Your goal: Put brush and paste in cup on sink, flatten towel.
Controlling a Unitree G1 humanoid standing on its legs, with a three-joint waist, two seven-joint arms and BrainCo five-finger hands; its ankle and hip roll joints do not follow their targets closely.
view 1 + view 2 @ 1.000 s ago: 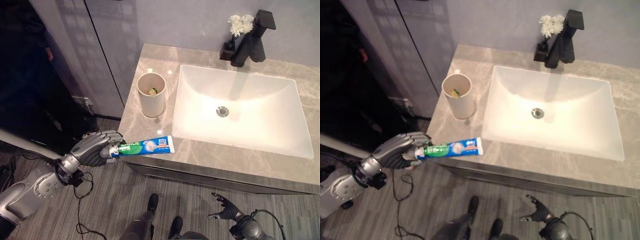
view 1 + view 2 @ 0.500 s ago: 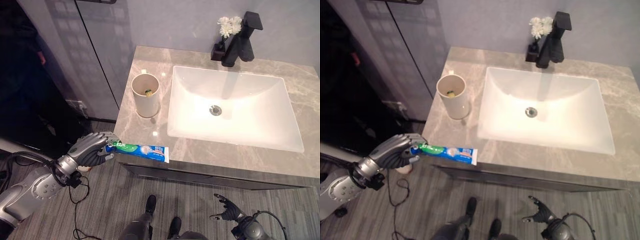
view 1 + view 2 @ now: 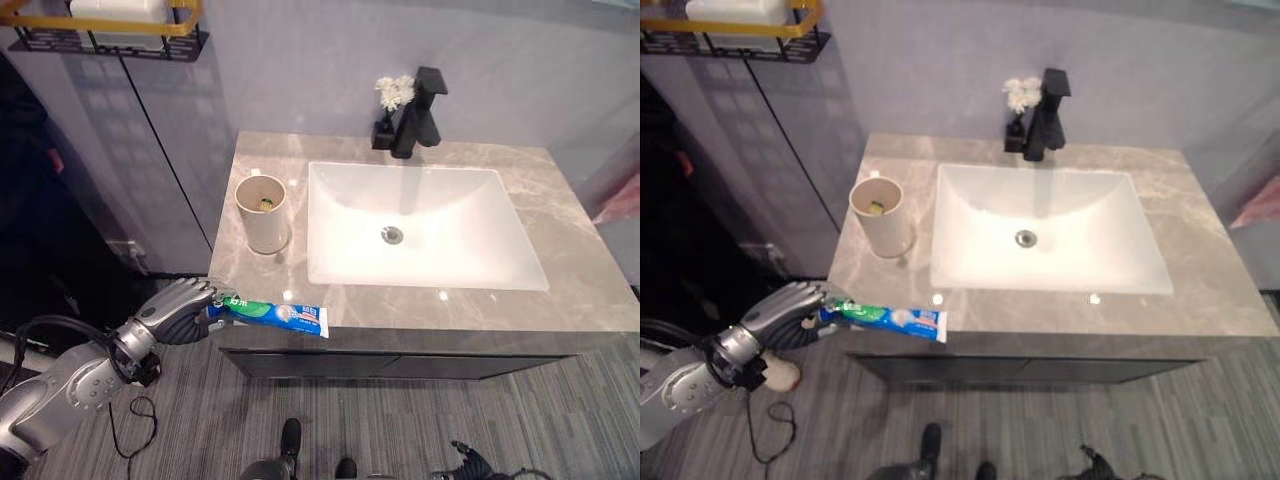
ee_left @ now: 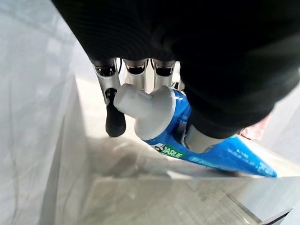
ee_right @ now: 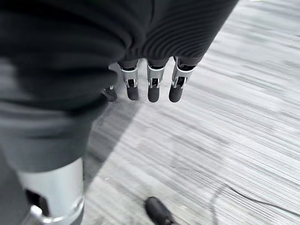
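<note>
Toothpaste [image 3: 280,315] — level, cap-end in left hand [image 3: 178,312] fingers [image 4: 108,79].

The camera has pulled back and tipped up, so a gold-railed black wall shelf [image 3: 100,30] now shows at eleven o'clock. The robot's left hand [image 3: 180,310] has carried the blue-and-green toothpaste tube [image 3: 272,315]: a second ago it lay level, now its flat tail dips toward four o'clock over the grey marble counter's [image 3: 420,310] front edge.
</note>
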